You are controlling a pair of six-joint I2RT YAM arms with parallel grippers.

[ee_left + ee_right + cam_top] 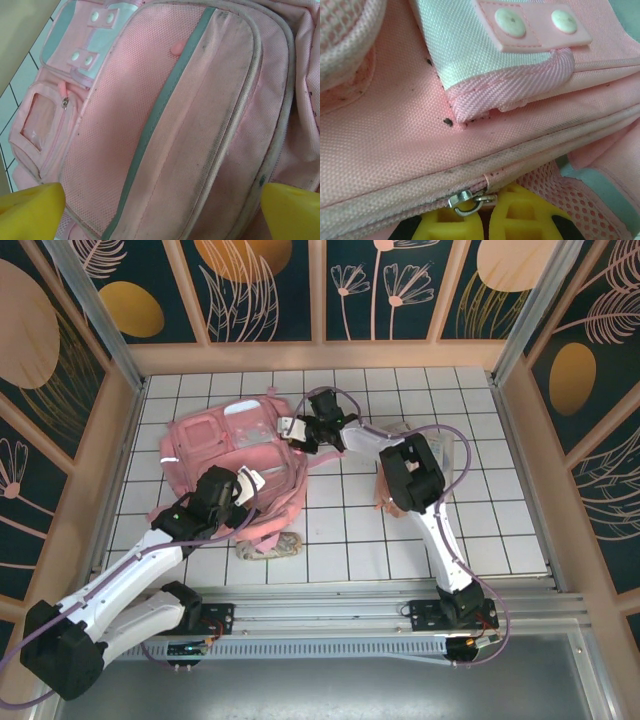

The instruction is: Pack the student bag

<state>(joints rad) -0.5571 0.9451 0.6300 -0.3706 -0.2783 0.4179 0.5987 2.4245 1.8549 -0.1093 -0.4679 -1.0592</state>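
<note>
Student bag (225, 445), a large pink fabric backpack with several zip pockets and grey reflective strips, is laid flat on the white tiled table (400, 540), left of the middle and toward the far wall; the straps are spread at its near edge. The zips that can be seen are closed and nothing is seen put inside, so the packing is judged to be at its beginning, with a pocket to be opened first. A pale, partly transparent thing (455, 452) is seen beside the bag, half hidden under the right arm; it cannot be named.

The right arm is stretched forward and bent to the left, so that the right gripper (296, 430) is brought to the far right side of the bag; in the wrist view its yellow fingers (520, 220) are pressed together just under a small metal zip puller (470, 200); whether the puller is really pinched cannot be told. The left arm is reached diagonally over the near part of the bag; the left gripper (162, 212) is held wide apart above the mesh front panel (165, 125), with nothing between its jaws.
</note>
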